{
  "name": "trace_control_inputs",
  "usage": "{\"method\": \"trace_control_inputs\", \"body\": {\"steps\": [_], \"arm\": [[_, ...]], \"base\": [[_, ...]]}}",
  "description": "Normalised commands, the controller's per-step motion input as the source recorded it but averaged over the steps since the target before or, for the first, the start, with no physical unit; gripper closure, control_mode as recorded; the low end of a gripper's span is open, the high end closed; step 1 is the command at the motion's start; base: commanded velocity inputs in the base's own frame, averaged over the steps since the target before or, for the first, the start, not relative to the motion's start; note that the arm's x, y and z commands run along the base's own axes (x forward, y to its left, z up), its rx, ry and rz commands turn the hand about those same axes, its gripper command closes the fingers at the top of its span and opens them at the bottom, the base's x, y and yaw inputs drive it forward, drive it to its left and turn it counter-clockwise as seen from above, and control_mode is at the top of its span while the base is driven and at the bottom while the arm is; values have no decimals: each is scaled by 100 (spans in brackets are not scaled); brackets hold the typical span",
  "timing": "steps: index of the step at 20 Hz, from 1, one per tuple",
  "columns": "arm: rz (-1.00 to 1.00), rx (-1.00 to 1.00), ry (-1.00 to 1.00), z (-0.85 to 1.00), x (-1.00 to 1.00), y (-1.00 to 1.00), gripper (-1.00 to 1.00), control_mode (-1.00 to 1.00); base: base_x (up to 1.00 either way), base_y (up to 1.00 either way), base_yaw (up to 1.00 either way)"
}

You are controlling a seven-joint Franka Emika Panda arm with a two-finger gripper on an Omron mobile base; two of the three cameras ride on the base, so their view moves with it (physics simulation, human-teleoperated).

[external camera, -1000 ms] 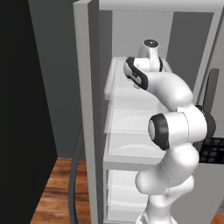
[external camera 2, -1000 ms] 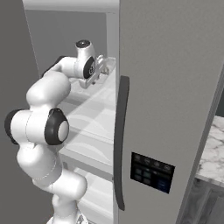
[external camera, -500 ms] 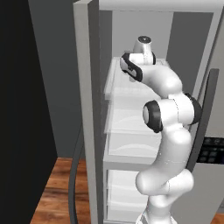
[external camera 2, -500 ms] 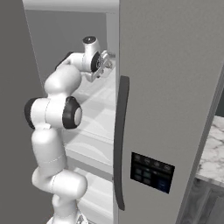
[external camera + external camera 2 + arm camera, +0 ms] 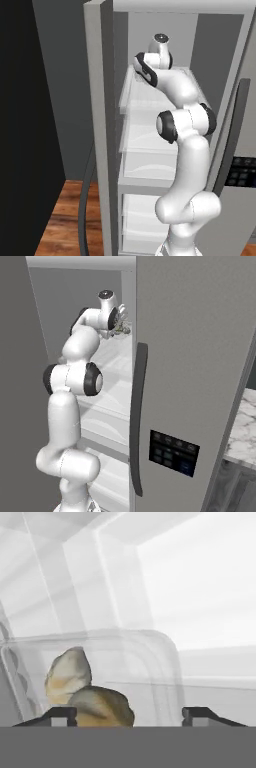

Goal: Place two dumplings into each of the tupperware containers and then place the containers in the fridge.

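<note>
- Up at the top of the open fridge (image 5: 200, 356), your arm reaches in over the upper shelf (image 5: 137, 92), with the hand at the far end of it.
- You can see the hand in the right base view just left of the door edge, with a small mottled bundle at its fingers (image 5: 121, 326); from that side you cannot make out how wide they stand.
- From the hand view, the two dark fingers (image 5: 60, 713) rise at the bottom, well apart, one at the lower left and the other at the lower right.
- Between them sits a tupperware container (image 5: 160, 657), a translucent tray with a rounded corner and a flared rim, seen from close up.
- Your fingers bracket the near part of that tray, but you cannot tell from these views whether the tips press on its rim or stand just clear of it.
- Inside the tray lie two dumplings: one dumpling (image 5: 67, 674) sits farther back at the left, and a second dumpling (image 5: 102, 707) lies nearer the hand, touching the first and partly cut off by the bottom of the view.
- Behind the tray you see the pale inner walls of the fridge and a bright white panel to the right.
- From the left base view, the fridge door (image 5: 97, 125) stands open at the left, and the pale shelves stack below the hand.
</note>
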Motion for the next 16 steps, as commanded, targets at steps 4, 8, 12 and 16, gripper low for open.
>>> {"method": "trace_control_inputs", "body": {"steps": [4,8,12,16], "arm": [[4,21,-81,-31,-65,-39,-100,-100],[-1,20,-60,-32,-98,-42,-100,-100],[-17,0,-21,43,-100,12,-100,-100],[-1,-15,-6,100,-95,1,-100,-100]], "base": [[0,0,0],[0,0,0],[0,0,0],[0,0,0]]}}
